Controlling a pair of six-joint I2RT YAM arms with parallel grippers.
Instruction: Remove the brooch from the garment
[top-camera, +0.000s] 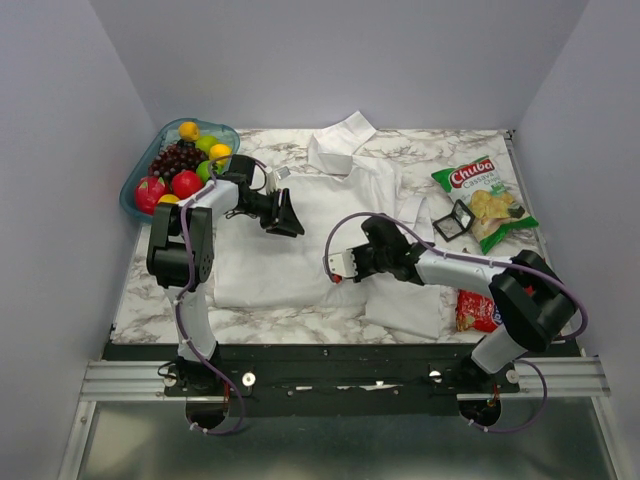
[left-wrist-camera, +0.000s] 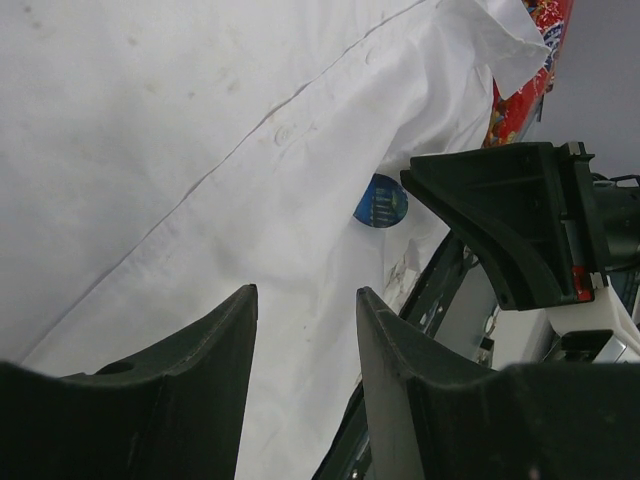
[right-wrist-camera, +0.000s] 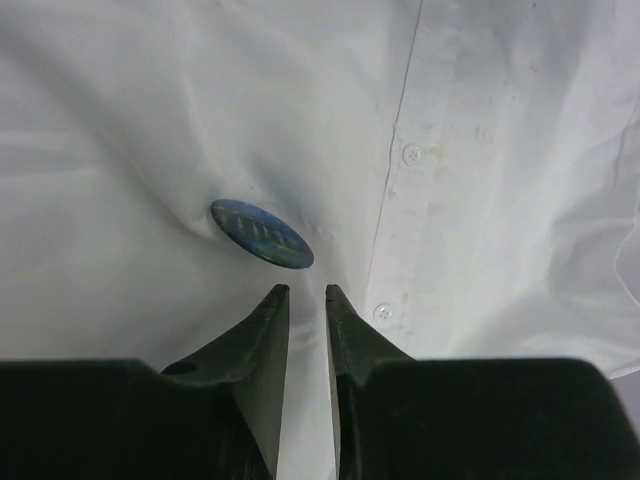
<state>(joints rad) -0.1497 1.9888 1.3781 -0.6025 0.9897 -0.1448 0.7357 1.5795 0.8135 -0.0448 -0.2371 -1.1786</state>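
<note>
The garment (top-camera: 300, 250), a white collared shirt, lies spread across the marble table. The brooch (right-wrist-camera: 262, 234), a small round dark-blue pin, is fixed to the cloth left of the button placket. It also shows in the left wrist view (left-wrist-camera: 381, 201). In the top view it is hidden by my right arm. My right gripper (right-wrist-camera: 306, 290) hovers just below the brooch, its jaws a narrow gap apart with nothing between them; it sits over the shirt's chest. My left gripper (top-camera: 285, 215) is open and empty over the shirt's lower front.
A blue bowl (top-camera: 137, 180) of fruit stands at the back left. A green chips bag (top-camera: 485, 195) and a small black square frame (top-camera: 457, 222) lie at the right. A red packet (top-camera: 476, 310) lies by the right arm, beside the shirt's sleeve.
</note>
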